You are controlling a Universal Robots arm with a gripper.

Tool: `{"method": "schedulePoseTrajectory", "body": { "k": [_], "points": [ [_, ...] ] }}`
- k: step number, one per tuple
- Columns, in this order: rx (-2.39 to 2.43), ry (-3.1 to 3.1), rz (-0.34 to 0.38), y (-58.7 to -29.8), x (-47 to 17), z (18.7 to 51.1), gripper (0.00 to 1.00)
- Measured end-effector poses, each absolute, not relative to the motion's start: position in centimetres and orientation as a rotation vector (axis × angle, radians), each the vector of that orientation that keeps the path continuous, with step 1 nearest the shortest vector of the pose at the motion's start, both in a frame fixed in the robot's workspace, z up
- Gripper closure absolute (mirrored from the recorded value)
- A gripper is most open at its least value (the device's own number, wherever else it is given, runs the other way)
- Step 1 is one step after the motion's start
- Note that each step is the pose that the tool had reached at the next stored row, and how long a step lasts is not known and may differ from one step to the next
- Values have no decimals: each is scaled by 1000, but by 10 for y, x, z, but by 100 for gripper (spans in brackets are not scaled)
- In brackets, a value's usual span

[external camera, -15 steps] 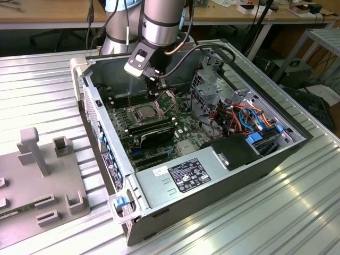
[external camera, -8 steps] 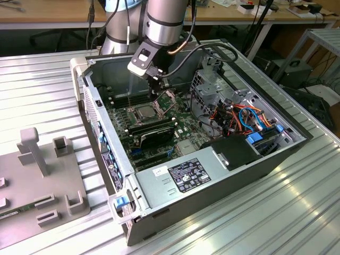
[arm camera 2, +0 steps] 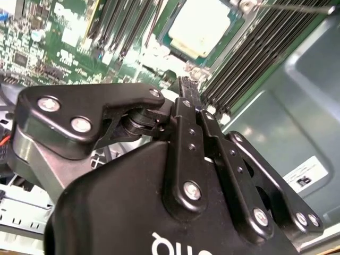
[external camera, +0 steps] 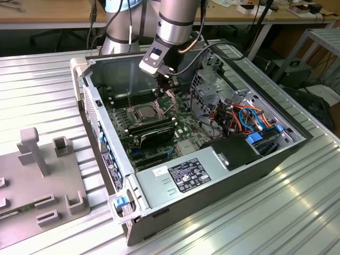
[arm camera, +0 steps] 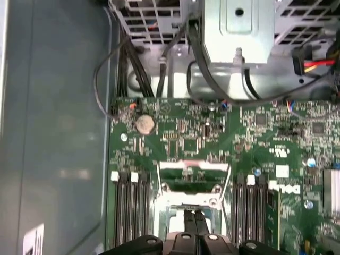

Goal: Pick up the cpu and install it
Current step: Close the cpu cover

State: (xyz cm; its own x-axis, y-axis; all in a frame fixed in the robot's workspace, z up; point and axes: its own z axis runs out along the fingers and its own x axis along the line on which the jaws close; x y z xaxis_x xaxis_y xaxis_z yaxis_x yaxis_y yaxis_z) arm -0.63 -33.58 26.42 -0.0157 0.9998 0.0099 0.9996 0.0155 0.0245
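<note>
The open case (external camera: 212, 180) lies on its side on the ribbed table (external camera: 297, 212), and the arm (external camera: 175, 21) reaches steeply down into it from the far edge, wrist tipped slightly toward the exterior view's left. Its gripper (external camera: 166, 87) hangs low over the board (external camera: 183, 119), which covers the case floor. The fingertips are just beside the socket's hinged frame (external camera: 169, 101), which stands swung up and open. The first wrist view has that frame (arm camera: 191, 197) directly ahead of the fingers (arm camera: 186, 220), close to them, though I cannot tell whether they touch it. The cpu (external camera: 144, 112) is not in the grip: it lies flat in the socket, its pale metal top facing up. In the exterior view it sits just toward the left of the fingertips and below them, near but apart. In the second wrist view the cpu (arm camera 2: 199, 26) shows beyond the fingertips, between the rows of memory slots (arm camera 2: 249, 58). It is square, so it has no long axis to line up with. The fingers are drawn together with nothing between them. Judging from this, the chip is placed and the work now concerns the frame rather than the chip.
</note>
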Motion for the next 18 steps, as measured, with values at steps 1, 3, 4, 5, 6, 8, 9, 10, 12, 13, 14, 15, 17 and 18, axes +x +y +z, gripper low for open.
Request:
{"method": "schedulePoseTrajectory", "body": {
  "k": [1,3,4,5,6,8,9,10,12,13,14,15,17,18],
  "points": [
    [2197,2232,37,-336,-3,264,89],
    [2199,2233,34,-336,2,264,89],
    [2200,2235,29,-336,4,265,89],
    [2200,2235,29,-336,4,265,89],
    [2200,2235,29,-336,4,265,89],
    [2200,2234,29,-336,4,265,89],
    [2200,2235,29,-336,5,265,89],
    [2200,2235,29,-336,6,265,89],
    [2200,2234,29,-336,11,265,89],
    [2200,2235,29,-336,15,265,89],
    [2200,2235,29,-336,18,265,89],
    [2200,2235,29,-336,20,265,89],
    [2200,2235,29,-336,26,265,89],
    [2200,2235,29,-336,30,265,89]
  ]
}}
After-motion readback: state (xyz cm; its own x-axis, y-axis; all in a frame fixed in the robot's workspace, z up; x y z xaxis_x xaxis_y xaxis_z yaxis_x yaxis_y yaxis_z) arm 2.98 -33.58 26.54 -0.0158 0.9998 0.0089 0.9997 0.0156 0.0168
